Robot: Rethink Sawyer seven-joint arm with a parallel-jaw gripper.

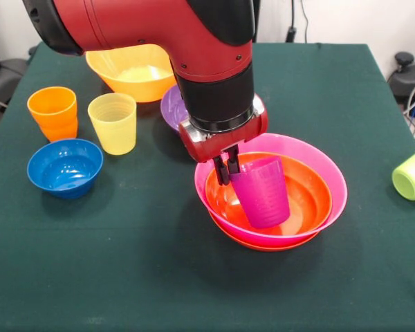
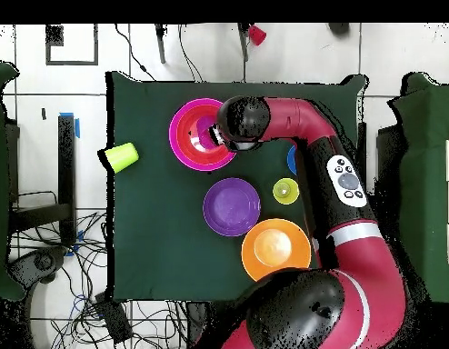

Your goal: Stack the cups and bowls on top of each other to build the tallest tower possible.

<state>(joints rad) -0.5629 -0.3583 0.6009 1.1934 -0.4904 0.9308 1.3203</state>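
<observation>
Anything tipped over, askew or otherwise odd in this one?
Yes. The lime green cup lies on its side at the table's edge, far from the other pieces. The purple cup, held by the gripper in the nested bowls, leans instead of standing upright.

Open cloth at the front, clutter toward the back and sides

From where I stand, a strip along the near edge of the table [image 1: 124, 277] lies bare, an easy way in. The pink bowl [image 1: 325, 173] stack with the purple cup [image 1: 263, 192] and the gripper [image 1: 226, 169] fills the centre-right. The blue bowl [image 1: 64, 166], orange cup [image 1: 53, 113] and yellow cup [image 1: 113, 122] crowd the left; narrow gaps part them. The lime cup [image 1: 411, 174] lies at the right edge.
</observation>
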